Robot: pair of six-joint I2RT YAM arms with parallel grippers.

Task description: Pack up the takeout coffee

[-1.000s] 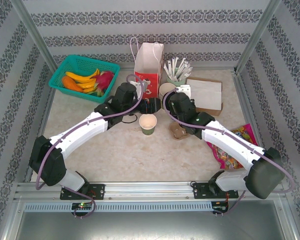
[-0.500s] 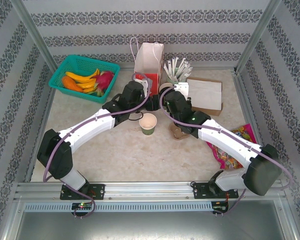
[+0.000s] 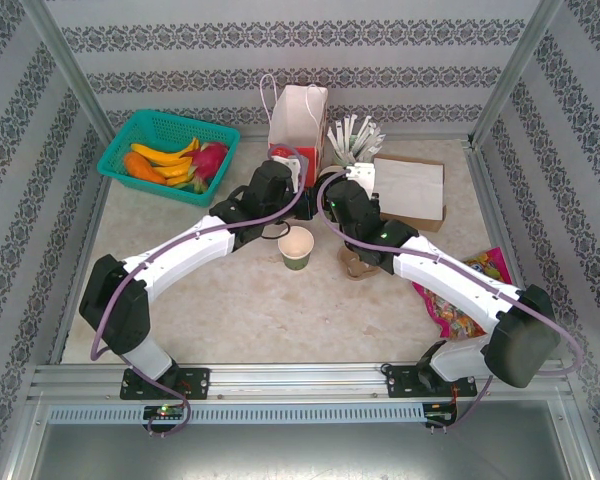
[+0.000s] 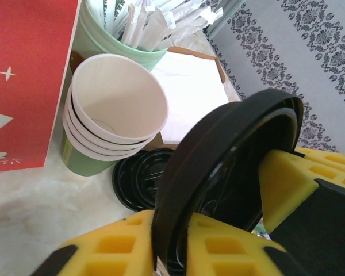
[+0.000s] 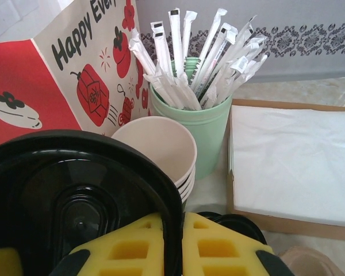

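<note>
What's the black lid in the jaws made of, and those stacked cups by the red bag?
Black lid: likely thin moulded plastic, glossy, with light glinting on its rim and ridges. Stacked cups: probably paper, matte cream inside with rolled rims, green outside; any lining can't be told.

Before me a red-and-white paper bag (image 3: pixel 298 125) stands just beside a mint-green cup of white wrapped sticks (image 5: pixel 202 129); a teal plastic basket of fruit (image 3: pixel 121 141) sits well to its left.
</note>
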